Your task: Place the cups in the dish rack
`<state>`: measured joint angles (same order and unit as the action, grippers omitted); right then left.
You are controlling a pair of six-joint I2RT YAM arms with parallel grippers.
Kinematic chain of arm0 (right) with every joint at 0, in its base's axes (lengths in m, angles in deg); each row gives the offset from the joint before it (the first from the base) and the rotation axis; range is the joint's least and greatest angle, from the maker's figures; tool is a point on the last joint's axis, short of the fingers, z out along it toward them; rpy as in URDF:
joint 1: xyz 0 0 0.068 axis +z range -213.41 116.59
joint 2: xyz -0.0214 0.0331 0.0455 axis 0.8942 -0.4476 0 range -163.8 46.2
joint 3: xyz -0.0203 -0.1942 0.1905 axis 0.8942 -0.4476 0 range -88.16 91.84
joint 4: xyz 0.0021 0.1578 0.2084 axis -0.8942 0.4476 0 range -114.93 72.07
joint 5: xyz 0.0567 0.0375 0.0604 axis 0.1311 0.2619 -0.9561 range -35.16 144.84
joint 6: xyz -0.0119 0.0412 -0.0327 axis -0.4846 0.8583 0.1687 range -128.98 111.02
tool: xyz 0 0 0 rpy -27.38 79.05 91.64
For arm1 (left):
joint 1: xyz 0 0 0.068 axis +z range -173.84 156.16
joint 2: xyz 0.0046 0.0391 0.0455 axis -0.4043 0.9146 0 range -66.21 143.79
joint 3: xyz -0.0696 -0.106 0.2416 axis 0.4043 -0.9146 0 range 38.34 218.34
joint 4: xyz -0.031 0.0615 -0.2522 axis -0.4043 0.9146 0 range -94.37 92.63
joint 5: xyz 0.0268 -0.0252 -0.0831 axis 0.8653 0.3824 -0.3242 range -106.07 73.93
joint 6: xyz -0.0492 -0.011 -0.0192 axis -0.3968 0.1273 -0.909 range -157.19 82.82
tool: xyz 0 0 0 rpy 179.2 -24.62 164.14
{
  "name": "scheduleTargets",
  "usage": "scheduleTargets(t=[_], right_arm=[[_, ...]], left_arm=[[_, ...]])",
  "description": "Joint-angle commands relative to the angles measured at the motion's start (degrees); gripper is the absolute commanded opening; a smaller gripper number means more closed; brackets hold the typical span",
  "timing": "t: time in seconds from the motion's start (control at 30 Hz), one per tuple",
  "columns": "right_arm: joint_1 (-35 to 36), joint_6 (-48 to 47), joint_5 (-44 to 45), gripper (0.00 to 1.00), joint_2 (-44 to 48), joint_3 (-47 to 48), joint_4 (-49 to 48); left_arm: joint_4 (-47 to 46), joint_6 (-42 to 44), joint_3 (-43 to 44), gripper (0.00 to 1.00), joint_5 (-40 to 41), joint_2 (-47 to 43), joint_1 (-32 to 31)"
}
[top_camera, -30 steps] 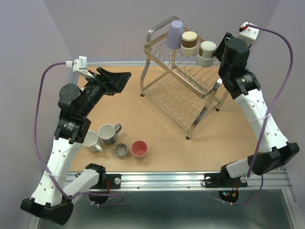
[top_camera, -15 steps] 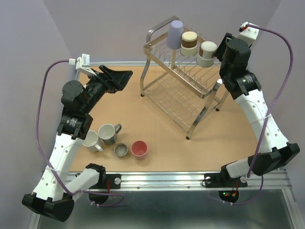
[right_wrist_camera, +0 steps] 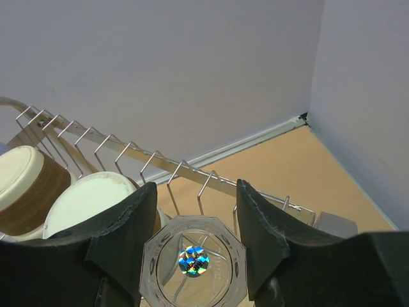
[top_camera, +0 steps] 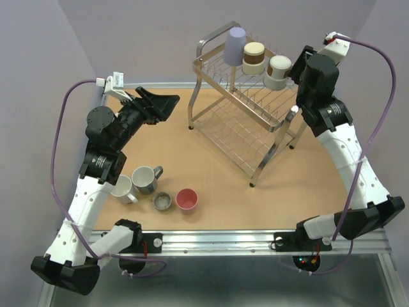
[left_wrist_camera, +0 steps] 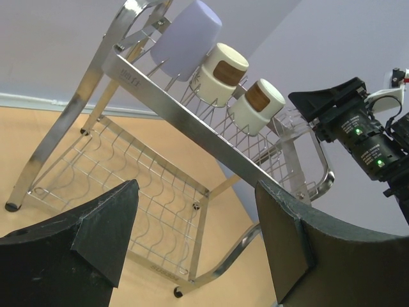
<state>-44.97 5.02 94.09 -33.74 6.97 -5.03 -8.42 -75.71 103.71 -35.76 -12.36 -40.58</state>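
Left arm (top_camera: pixel 102 137) shifted, three cups (top_camera: pixel 254 56) in rack (top_camera: pixel 206 51)

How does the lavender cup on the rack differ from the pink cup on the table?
The lavender cup sits mouth down on the dish rack's top tier; the pink cup stands mouth up on the table. Lavender looks taller, pink squatter. Both are plain, handleless cups.

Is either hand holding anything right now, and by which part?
The right hand grips a clear faceted glass across its side walls, one finger on each side. The left hand is open and empty.
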Motion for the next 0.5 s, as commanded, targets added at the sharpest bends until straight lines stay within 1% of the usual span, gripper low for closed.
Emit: scheduleTargets(t=[0.0,0.03,0.07,0.1,0.17,0.2,0.27,0.3,0.33,0.47], right_arm=[[-0.6,5.3,2.3,0.53,-3.1,-5.4,20.7],[-0.6,5.6,2.3,0.57,-3.1,-5.5,20.8],[-0.6,5.7,2.4,0.66,-3.1,-5.5,20.8],[-0.7,5.9,2.5,0.70,-3.2,-5.4,20.8],[-0.7,6.0,2.6,0.75,-3.4,-5.2,20.8],[-0.7,6.0,2.7,0.80,-3.6,-5.0,20.8],[-0.7,5.7,2.8,0.84,-4.0,-4.4,20.9],[-0.7,5.6,2.8,0.92,-4.1,-3.9,20.8],[-0.7,5.6,2.9,0.94,-4.6,-3.6,21.0],[-0.8,5.9,2.9,0.96,-5.3,-2.5,21.1]], left_arm=[[-3.5,0.9,-0.1,0.84,-1.1,-0.5,0.6],[-3.5,0.9,-0.1,0.84,-1.2,-0.6,0.6],[-3.5,1.0,-0.1,0.84,-1.3,-0.4,0.6],[-3.5,1.0,0.0,0.84,-1.3,-0.2,0.6],[-3.7,1.0,0.1,0.84,-1.4,-0.1,0.6],[-3.7,1.0,0.1,0.84,-1.7,0.1,0.6],[-3.7,1.0,0.4,0.84,-1.9,0.2,0.6],[-3.8,1.0,0.4,0.84,-1.9,0.5,0.6],[-3.8,1.0,0.4,0.84,-1.9,0.5,0.6],[-3.8,1.1,0.4,0.84,-2.0,0.2,0.7]])
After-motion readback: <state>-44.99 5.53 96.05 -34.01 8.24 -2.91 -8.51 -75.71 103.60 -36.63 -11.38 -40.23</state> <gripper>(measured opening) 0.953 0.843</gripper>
